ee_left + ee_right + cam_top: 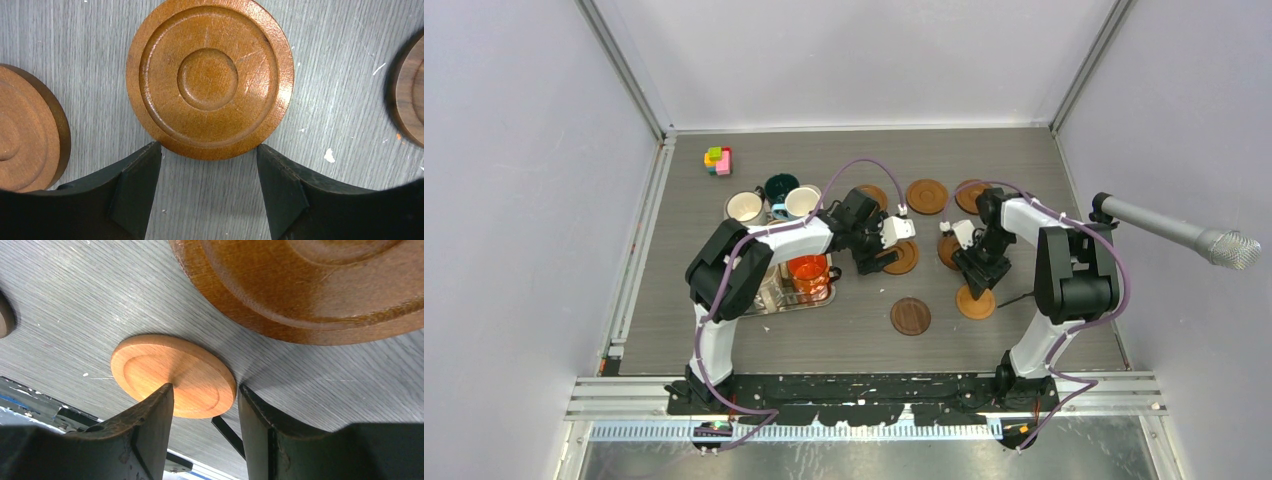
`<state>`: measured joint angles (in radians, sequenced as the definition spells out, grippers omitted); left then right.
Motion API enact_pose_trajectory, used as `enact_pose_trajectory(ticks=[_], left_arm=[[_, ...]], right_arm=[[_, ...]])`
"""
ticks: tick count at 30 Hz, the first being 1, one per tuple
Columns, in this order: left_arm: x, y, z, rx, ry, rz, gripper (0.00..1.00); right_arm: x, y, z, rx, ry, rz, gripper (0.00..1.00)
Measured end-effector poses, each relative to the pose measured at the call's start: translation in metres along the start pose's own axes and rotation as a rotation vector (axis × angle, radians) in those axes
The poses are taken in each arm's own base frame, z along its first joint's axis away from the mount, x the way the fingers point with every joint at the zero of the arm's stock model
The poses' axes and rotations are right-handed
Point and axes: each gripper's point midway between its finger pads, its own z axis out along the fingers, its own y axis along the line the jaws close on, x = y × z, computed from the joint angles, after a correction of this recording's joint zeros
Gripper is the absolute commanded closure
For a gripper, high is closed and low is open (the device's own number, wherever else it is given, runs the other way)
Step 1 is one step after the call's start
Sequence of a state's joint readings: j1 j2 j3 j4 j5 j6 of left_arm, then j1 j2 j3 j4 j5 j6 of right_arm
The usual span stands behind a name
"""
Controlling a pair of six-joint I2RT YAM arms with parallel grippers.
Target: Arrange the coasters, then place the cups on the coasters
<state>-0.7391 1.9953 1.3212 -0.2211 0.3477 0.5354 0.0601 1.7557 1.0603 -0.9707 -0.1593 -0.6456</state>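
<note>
Several brown coasters lie on the table: three in a back row [927,196], two in the middle [902,257], a dark one [910,316] and a light orange-tan one [975,302]. My left gripper [871,262] is open low over the table, with a middle coaster [210,77] just beyond its fingertips [150,165] and nothing between them. My right gripper [977,283] hangs open above the tan coaster [172,375], next to another brown coaster [310,285]. The cups sit at the left: white [745,207], dark green [781,187], light blue [802,202] and orange [808,272].
The orange cup stands on a silver metal tray [796,300] beside the left arm. A small stack of coloured blocks [718,160] lies at the back left. A microphone [1184,235] reaches in from the right. In the left wrist view, coasters flank the left gripper [208,150].
</note>
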Motion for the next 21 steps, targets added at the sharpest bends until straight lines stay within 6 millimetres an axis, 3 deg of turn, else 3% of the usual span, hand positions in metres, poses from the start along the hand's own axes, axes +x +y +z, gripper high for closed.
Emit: enact_pose_trajectory(ticks=[12,21], left_arm=[[-0.003,0.004,0.006,-0.004,-0.018,0.008,0.33],[-0.007,0.008,0.009,-0.008,-0.030,0.013,0.29]], right_arm=[[0.000,0.016,0.003,-0.004,0.015,0.029,0.45],[0.002,0.023,0.004,-0.018,0.011,0.031,0.42]])
